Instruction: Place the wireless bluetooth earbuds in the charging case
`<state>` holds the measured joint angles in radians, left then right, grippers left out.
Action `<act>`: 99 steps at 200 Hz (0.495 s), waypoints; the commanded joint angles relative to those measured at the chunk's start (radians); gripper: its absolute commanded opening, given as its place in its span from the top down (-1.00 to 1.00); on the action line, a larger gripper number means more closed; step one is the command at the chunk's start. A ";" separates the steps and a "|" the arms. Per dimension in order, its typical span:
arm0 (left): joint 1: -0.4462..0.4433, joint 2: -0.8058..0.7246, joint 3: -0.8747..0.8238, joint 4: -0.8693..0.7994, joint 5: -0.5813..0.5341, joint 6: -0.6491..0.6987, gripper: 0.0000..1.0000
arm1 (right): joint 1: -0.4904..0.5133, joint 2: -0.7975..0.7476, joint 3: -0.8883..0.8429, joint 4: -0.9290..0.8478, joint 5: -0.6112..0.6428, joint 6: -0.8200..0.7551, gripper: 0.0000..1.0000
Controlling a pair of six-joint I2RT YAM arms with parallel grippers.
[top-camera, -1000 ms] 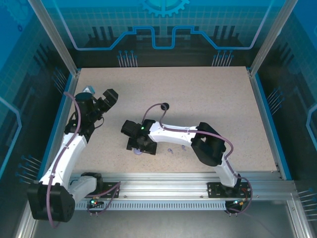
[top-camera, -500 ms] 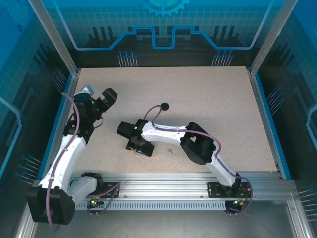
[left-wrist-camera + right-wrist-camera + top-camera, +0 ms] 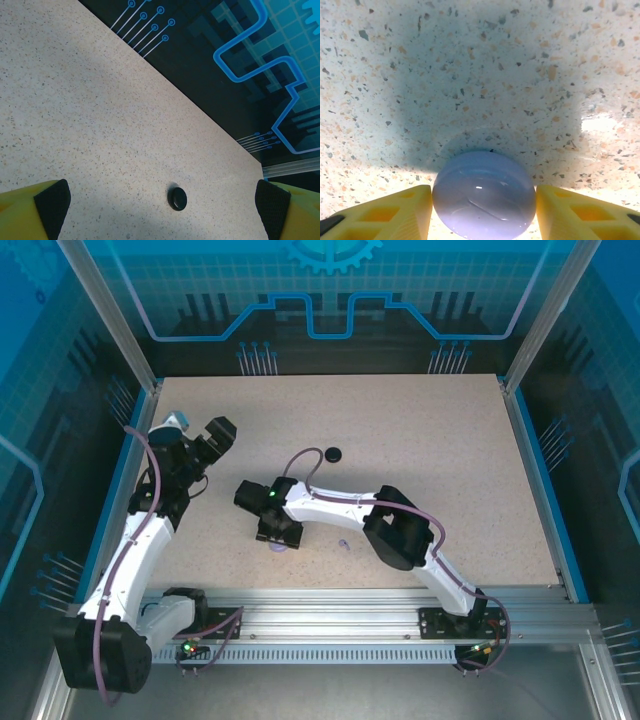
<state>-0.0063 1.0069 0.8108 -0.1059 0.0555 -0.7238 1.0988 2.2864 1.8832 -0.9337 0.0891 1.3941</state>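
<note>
Two arms over one speckled table [image 3: 420, 440], viewed from above and from each wrist. Right gripper [image 3: 278, 537], left of centre and toward the near edge: hangs directly above the lilac charging case [image 3: 484, 195] and brackets it with both yellow fingers [image 3: 395, 215], one against its left flank, one against its right, with no visible gap on either side. Reads as clamped on the case; impossible to judge the firmness of that hold. Lid down, dome glossy, interior hidden. Round in plan, hence no long axis to square the jaws against.

Left gripper [image 3: 215, 434], at the far left: jaws wide apart, dark pads [image 3: 52, 202] at the two lower corners of its wrist view, nothing between them. Looks across bare table toward a black round case [image 3: 177, 198], well apart from it, farther off and to the right.

Tiny pale speck [image 3: 343, 544] on the table just right of the right gripper: probably one lilac earbud, too small to give stem direction.

Key relation, as a judgement: case beneath the right gripper, earbud near, to its right, both much nearer the right arm than the left. Calls next for a raised lid, then a leftward carry of the earbud into its socket.
</note>
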 commanded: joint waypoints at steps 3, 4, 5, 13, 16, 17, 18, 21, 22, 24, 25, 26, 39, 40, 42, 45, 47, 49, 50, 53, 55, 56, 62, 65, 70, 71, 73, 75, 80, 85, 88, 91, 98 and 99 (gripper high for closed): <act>0.013 -0.008 -0.017 0.038 0.002 0.020 -0.97 | -0.014 0.029 0.025 -0.034 -0.018 -0.057 -0.08; 0.013 -0.008 -0.018 0.038 0.003 0.020 -0.98 | -0.014 0.030 0.025 -0.034 -0.019 -0.057 -0.07; 0.013 -0.008 -0.018 0.038 0.003 0.020 -0.98 | -0.015 0.029 0.025 -0.033 -0.020 -0.058 -0.07; 0.012 -0.008 -0.019 0.038 0.003 0.020 -0.98 | -0.016 0.029 0.025 -0.031 -0.020 -0.068 -0.07; 0.013 -0.009 -0.019 0.038 0.003 0.020 -0.98 | -0.016 0.029 0.027 -0.030 -0.021 -0.073 -0.07; 0.013 -0.010 -0.018 0.037 0.003 0.021 -0.98 | -0.017 0.030 0.027 -0.030 -0.020 -0.074 -0.06; 0.012 -0.011 -0.019 0.037 0.003 0.021 -0.97 | -0.017 0.030 0.027 -0.030 -0.021 -0.075 -0.06; 0.013 -0.010 -0.019 0.037 0.003 0.021 -0.98 | -0.018 0.031 0.028 -0.029 -0.022 -0.081 -0.06; 0.013 -0.011 -0.018 0.036 0.003 0.021 -0.98 | -0.017 0.031 0.029 -0.028 -0.022 -0.082 -0.06; 0.012 -0.011 -0.019 0.037 0.003 0.021 -0.97 | -0.017 0.031 0.030 -0.028 -0.023 -0.087 -0.06; 0.012 -0.011 -0.019 0.036 0.003 0.022 -0.98 | -0.017 0.032 0.031 -0.028 -0.023 -0.089 -0.05; 0.012 -0.012 -0.019 0.036 0.002 0.022 -0.97 | -0.018 0.032 0.031 -0.028 -0.023 -0.091 -0.06; 0.014 -0.016 -0.020 0.036 0.002 0.023 -0.98 | -0.021 0.035 0.047 -0.035 -0.025 -0.127 -0.05; 0.013 -0.016 -0.020 0.036 0.001 0.023 -0.98 | -0.022 0.035 0.049 -0.035 -0.025 -0.132 -0.05; 0.013 -0.016 -0.020 0.037 0.001 0.023 -0.97 | -0.022 0.035 0.053 -0.039 -0.025 -0.138 -0.05; 0.013 -0.017 -0.020 0.037 0.001 0.022 -0.97 | -0.023 0.035 0.060 -0.045 -0.025 -0.148 -0.04; 0.013 -0.017 -0.020 0.036 0.002 0.020 -0.97 | -0.023 0.035 0.065 -0.049 -0.025 -0.155 -0.04; 0.012 -0.017 -0.020 0.036 0.003 0.020 -0.97 | -0.024 0.055 0.070 -0.055 -0.023 -0.162 -0.04; 0.012 -0.017 -0.020 0.037 0.003 0.020 -0.97 | -0.025 0.060 0.072 -0.058 -0.022 -0.164 -0.04; 0.012 -0.019 -0.020 0.038 0.004 0.020 -0.98 | -0.025 0.066 0.081 -0.067 -0.018 -0.175 -0.04; 0.013 -0.019 -0.019 0.038 0.004 0.019 -0.97 | -0.026 0.068 0.086 -0.074 -0.015 -0.182 -0.04; 0.013 -0.019 -0.019 0.038 0.005 0.019 -0.98 | -0.026 0.070 0.089 -0.078 -0.015 -0.187 -0.03; 0.012 -0.020 -0.020 0.038 0.008 0.018 -0.97 | -0.027 0.079 0.105 -0.100 -0.001 -0.207 -0.03; 0.014 -0.020 -0.020 0.038 0.007 0.017 -0.97 | -0.028 0.082 0.114 -0.112 0.007 -0.216 -0.03; 0.013 -0.021 -0.020 0.038 0.008 0.016 -0.98 | -0.029 0.086 0.124 -0.127 0.017 -0.231 -0.03; 0.013 -0.021 -0.019 0.038 0.008 0.016 -0.97 | -0.030 0.086 0.126 -0.129 0.018 -0.234 -0.03; 0.013 -0.023 -0.020 0.037 0.009 0.017 -0.98 | -0.030 0.089 0.129 -0.134 0.021 -0.240 -0.03; 0.012 -0.023 -0.019 0.036 0.008 0.017 -0.97 | -0.031 0.089 0.131 -0.137 0.025 -0.247 -0.03; 0.013 -0.025 -0.021 0.037 0.008 0.016 -0.97 | -0.033 0.092 0.135 -0.146 0.033 -0.261 -0.03; 0.013 -0.026 -0.021 0.037 0.009 0.017 -0.98 | -0.035 0.093 0.137 -0.157 0.045 -0.274 -0.04; 0.014 -0.027 -0.019 0.036 0.009 0.017 -0.98 | -0.037 0.093 0.137 -0.162 0.049 -0.281 -0.04; 0.013 -0.026 -0.019 0.036 0.010 0.017 -0.97 | -0.039 0.093 0.137 -0.165 0.053 -0.287 -0.04; 0.012 -0.028 -0.019 0.035 0.012 0.015 -0.98 | -0.042 0.093 0.134 -0.171 0.062 -0.302 -0.04; 0.012 -0.028 -0.018 0.035 0.013 0.014 -0.98 | -0.042 0.094 0.134 -0.173 0.063 -0.305 -0.05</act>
<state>-0.0055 1.0050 0.7971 -0.0944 0.0563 -0.7238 1.0779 2.3512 2.0014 -1.0042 0.0914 1.1797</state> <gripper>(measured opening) 0.987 0.520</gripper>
